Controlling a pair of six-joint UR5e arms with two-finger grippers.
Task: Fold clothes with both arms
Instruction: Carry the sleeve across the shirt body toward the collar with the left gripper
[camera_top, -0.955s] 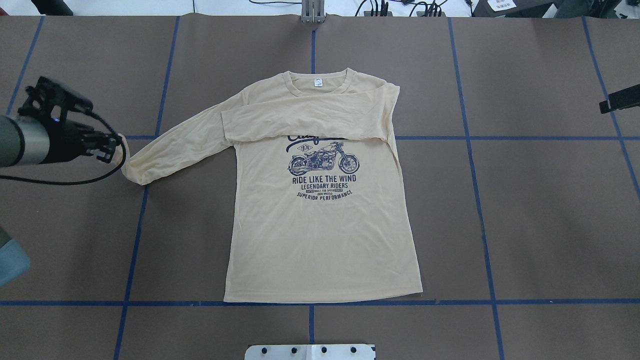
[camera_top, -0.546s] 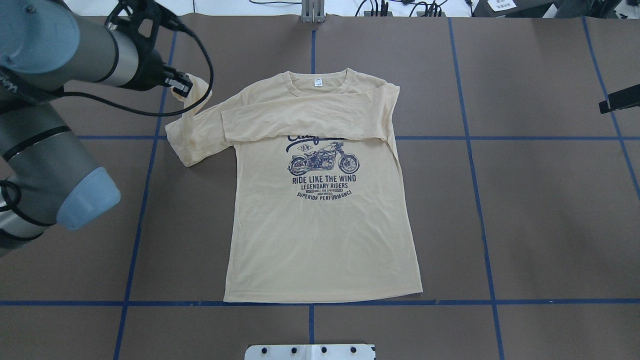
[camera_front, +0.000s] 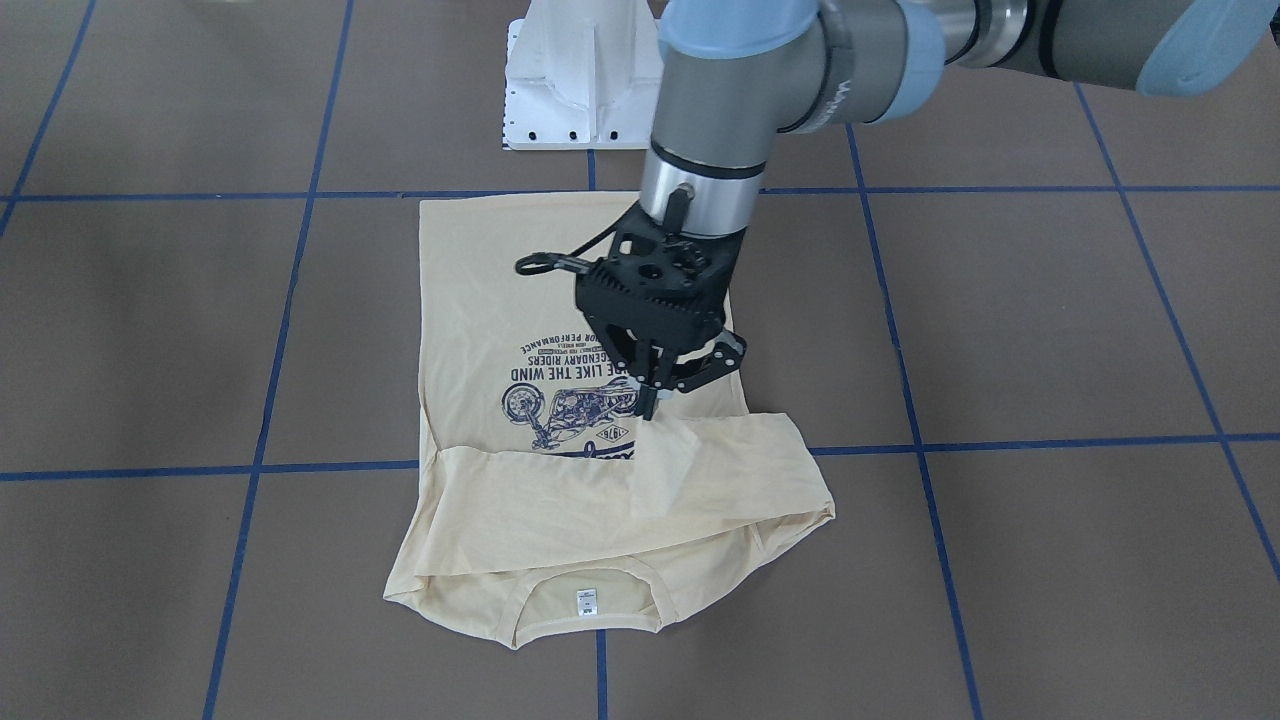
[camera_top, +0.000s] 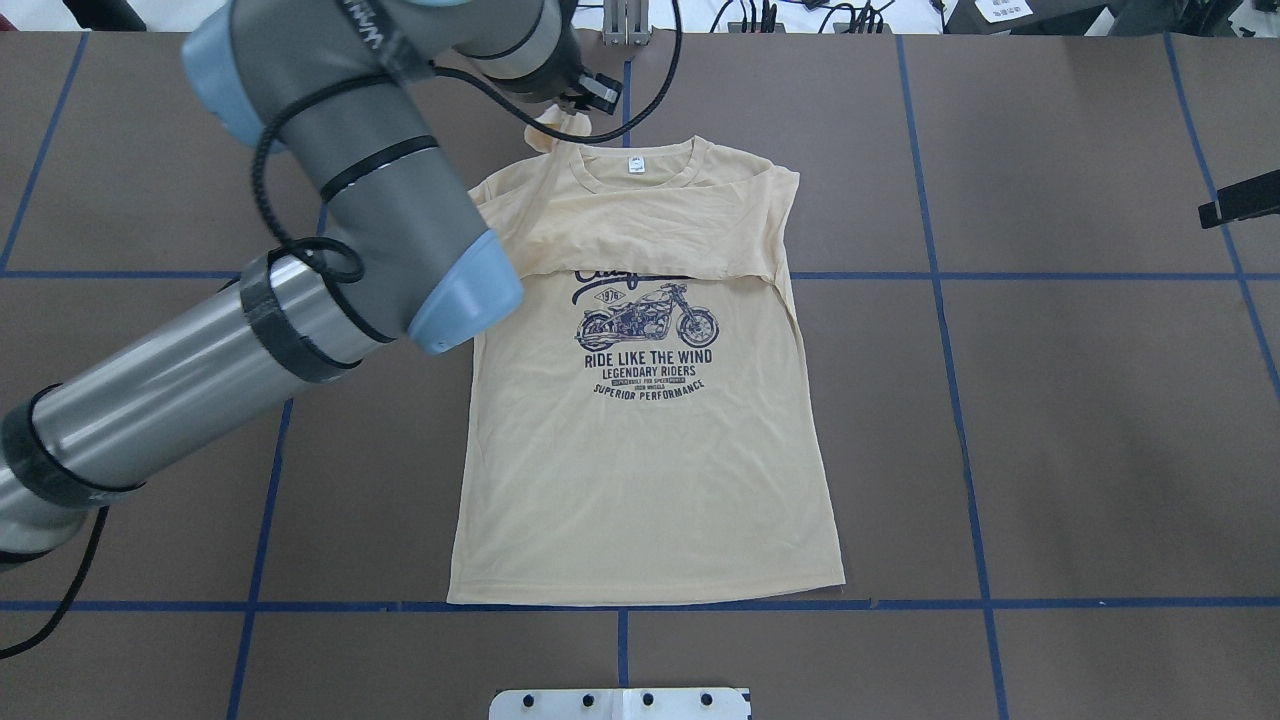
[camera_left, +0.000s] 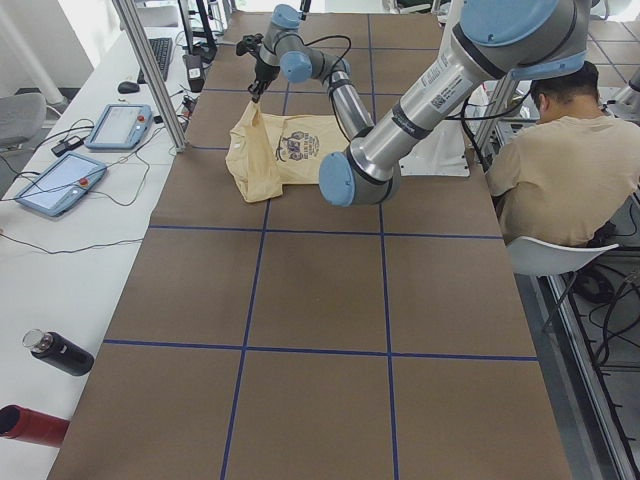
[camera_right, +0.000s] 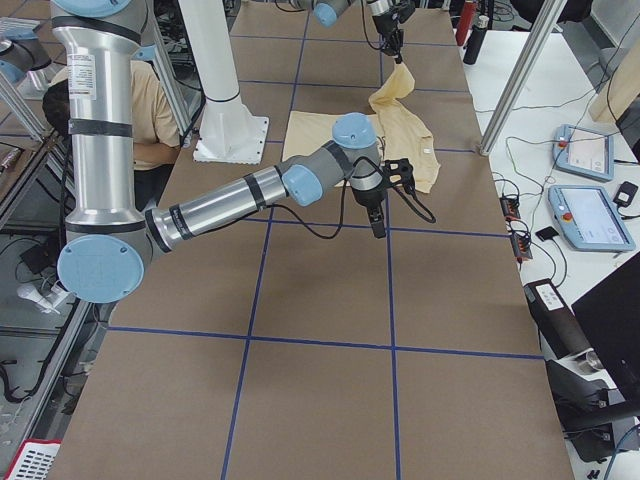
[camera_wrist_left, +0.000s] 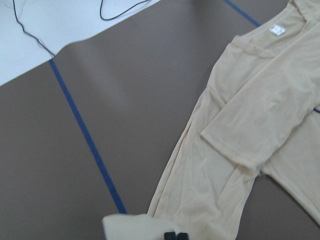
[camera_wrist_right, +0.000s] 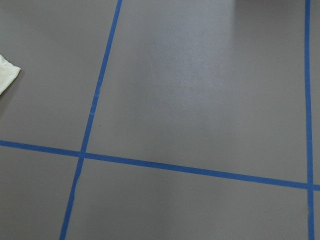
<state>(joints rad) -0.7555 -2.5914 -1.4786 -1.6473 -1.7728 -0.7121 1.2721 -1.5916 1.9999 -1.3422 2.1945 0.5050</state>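
Note:
The clothes are one cream-yellow long-sleeved T-shirt (camera_top: 640, 480) lying face up, motorcycle print showing, with one sleeve (camera_top: 620, 240) folded flat across the chest. My left gripper (camera_top: 590, 104) hangs near the collar, shut on the cuff of the other sleeve (camera_front: 665, 470). That sleeve rises from the shoulder to the gripper (camera_front: 650, 405). In the left wrist view the cuff (camera_wrist_left: 125, 225) sits by the fingertips (camera_wrist_left: 175, 235). My right gripper (camera_top: 1240, 197) shows only as a black sliver at the right edge of the top view, away from the shirt, and I cannot tell its state.
The brown table carries a grid of blue tape (camera_top: 940, 275). The white pedestal base (camera_front: 580, 80) stands at the robot's edge. A seated person (camera_left: 545, 170) is beside the table. Tablets (camera_left: 60, 180) and bottles (camera_left: 55, 352) lie on the side bench.
My left gripper has carried the sleeve cuff from the table's left side up and rightward to the collar, doubling the sleeve over the shoulder. The right gripper has not moved.

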